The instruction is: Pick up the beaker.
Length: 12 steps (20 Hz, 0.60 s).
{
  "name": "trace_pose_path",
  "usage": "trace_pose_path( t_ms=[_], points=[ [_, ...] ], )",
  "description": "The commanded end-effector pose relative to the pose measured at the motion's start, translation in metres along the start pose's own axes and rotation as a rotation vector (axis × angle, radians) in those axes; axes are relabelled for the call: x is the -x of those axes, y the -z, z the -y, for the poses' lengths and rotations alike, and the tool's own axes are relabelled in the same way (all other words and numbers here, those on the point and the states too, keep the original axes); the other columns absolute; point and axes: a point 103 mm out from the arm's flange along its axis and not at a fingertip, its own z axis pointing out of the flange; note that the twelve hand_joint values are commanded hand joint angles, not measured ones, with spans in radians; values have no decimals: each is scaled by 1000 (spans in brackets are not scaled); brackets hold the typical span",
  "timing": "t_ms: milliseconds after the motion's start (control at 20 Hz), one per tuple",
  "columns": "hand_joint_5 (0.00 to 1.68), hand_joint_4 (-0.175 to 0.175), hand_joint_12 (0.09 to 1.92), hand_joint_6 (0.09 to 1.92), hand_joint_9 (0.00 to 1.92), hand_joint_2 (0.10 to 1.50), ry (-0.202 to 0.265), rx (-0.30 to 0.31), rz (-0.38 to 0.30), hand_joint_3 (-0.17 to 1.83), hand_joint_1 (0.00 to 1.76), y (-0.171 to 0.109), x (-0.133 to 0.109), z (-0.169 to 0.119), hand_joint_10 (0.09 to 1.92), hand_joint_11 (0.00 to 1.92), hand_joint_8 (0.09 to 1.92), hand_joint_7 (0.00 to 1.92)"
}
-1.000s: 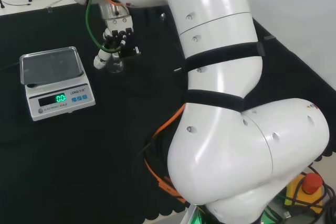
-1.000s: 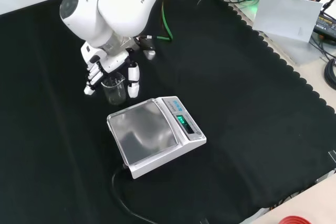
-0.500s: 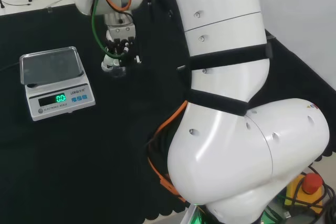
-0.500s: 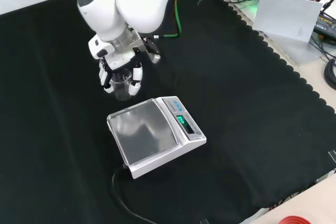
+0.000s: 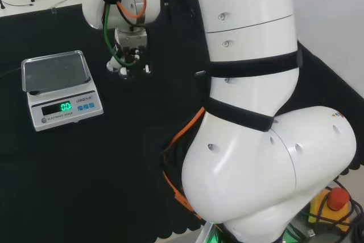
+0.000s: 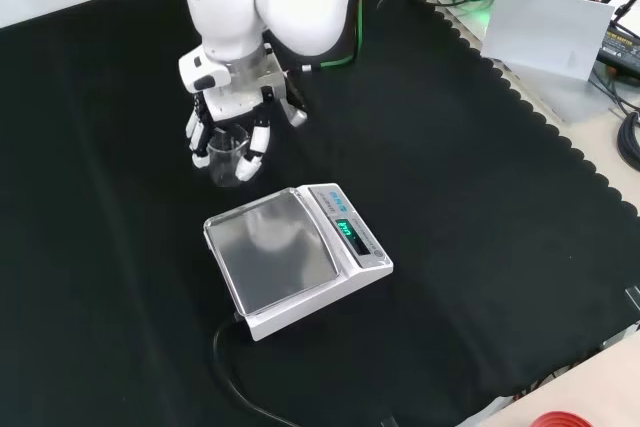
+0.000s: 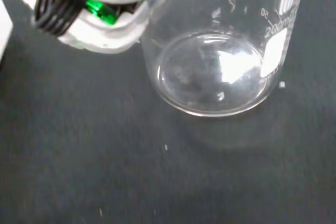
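A clear glass beaker stands upright just beyond the scale in the front view, and nothing shows inside it. The black and white hand comes down over it from above, with fingers on both sides of the glass and curled against its wall. In the wrist view the beaker is close, its round bottom and printed marks plain, and a white fingertip touches its side. In the head view the hand hangs to the right of the scale. I cannot tell whether the beaker's bottom rests on the cloth.
A white scale with a steel pan and a lit green display sits in front of the beaker; the scale is at the left in the head view. Its black cable trails forward. The arm's big white links stand at the right.
The wrist has swung over the beaker and turned. The fingers, spread beside the glass a second ago, now stand on both sides against it. In the front view the hand shifted right.
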Motion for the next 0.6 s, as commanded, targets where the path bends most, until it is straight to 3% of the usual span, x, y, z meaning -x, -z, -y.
trace_pose_path(
  t_ms=[50,600],
  points=[
    [1289,-160,725,488,1531,873,16,40,-13,211,1294,28,-6,-2,146,1464,528,1296],
    [1271,-175,717,514,1541,901,106,135,-26,165,1304,108,-40,3,135,1474,505,1302]
  ],
)
